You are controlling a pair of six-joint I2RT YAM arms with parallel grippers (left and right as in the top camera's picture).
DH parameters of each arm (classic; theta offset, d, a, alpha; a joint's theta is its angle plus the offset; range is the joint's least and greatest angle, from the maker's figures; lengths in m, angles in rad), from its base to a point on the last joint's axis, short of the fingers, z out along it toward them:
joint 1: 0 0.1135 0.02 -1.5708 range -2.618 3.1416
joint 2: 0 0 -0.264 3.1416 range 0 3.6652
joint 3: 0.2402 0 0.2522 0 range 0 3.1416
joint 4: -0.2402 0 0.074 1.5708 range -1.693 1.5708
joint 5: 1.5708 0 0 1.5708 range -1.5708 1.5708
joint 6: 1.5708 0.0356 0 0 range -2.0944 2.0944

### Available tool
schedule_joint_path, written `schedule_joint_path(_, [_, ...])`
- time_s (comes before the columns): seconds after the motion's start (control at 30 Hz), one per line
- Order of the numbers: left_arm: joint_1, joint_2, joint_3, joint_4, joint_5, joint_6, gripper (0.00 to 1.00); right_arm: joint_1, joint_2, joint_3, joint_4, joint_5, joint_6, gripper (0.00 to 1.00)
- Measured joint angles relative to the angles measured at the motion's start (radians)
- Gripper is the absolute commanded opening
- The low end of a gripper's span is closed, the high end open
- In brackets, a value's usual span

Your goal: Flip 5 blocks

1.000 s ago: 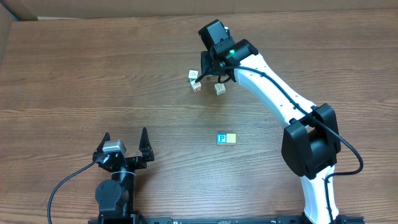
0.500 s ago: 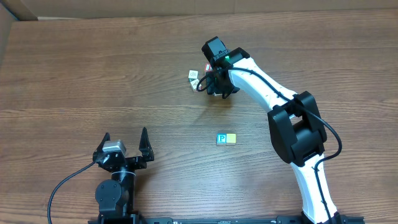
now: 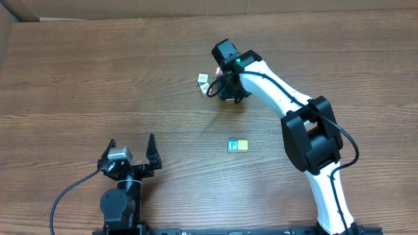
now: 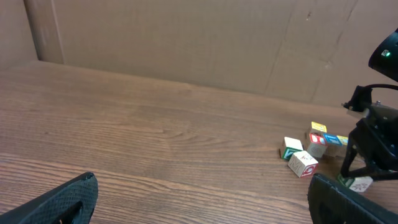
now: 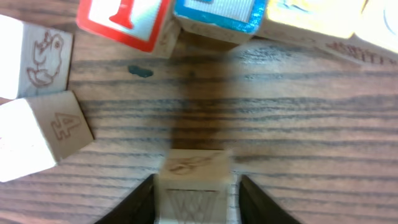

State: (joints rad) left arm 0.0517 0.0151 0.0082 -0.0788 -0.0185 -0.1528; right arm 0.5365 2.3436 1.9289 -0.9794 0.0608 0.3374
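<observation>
The right gripper (image 3: 228, 92) is closing its jaws on a small pale wooden cube with a faint engraved picture on top (image 5: 195, 167). Its black fingers (image 5: 142, 202) stand either side of the cube, not yet gripping it, and the cube sits on the brown wood-grain table (image 3: 98, 78). The engraving is too blurred to read. Just beyond it in the right wrist view, to the left, lie a pale cube engraved with the numeral "4" (image 5: 61, 126) and a pale cube engraved with a bird (image 5: 42, 57), close beside each other. Along the far edge stand a red-bordered cube with a red stroke like the foot of an "I" (image 5: 127, 18), a blue-bordered cube (image 5: 219, 15) touching it, and a yellow-faced cube (image 5: 305, 20) next along. From the left wrist view this cluster also shows a green-bordered cube (image 4: 290, 148) and a cube with a red mark on its white face (image 4: 303, 164), but their letters are too small to make out. Well apart from the cluster, near the middle of the table, a cube showing a blue "P" in a blue border (image 3: 232, 146) sits touching a plain yellow cube (image 3: 242, 145) on its right. The left gripper (image 3: 132, 141) rests at the near edge with its jaws spread fully wide and nothing between them. A brown cardboard wall (image 4: 186, 43) rises behind the table.
</observation>
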Motion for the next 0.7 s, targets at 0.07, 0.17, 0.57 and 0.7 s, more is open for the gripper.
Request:
schedule_joint_path(0.07, [0.000, 0.000, 0.000, 0.000, 0.000, 0.000, 1.00, 0.005, 0.000, 0.000, 0.002, 0.005, 0.000, 0.31])
schedule_joint_path(0.17, [0.000, 0.000, 0.000, 0.000, 0.000, 0.000, 1.00, 0.012, 0.000, 0.000, 0.001, 0.018, 0.000, 0.25])
schedule_joint_path(0.57, [0.000, 0.000, 0.000, 0.000, 0.000, 0.000, 1.00, 0.036, -0.037, 0.016, -0.134, -0.009, 0.021, 0.22])
schedule_joint_path(0.7, [0.000, 0.000, 0.000, 0.000, 0.000, 0.000, 1.00, 0.074, -0.127, 0.016, -0.180, -0.079, 0.037, 0.22])
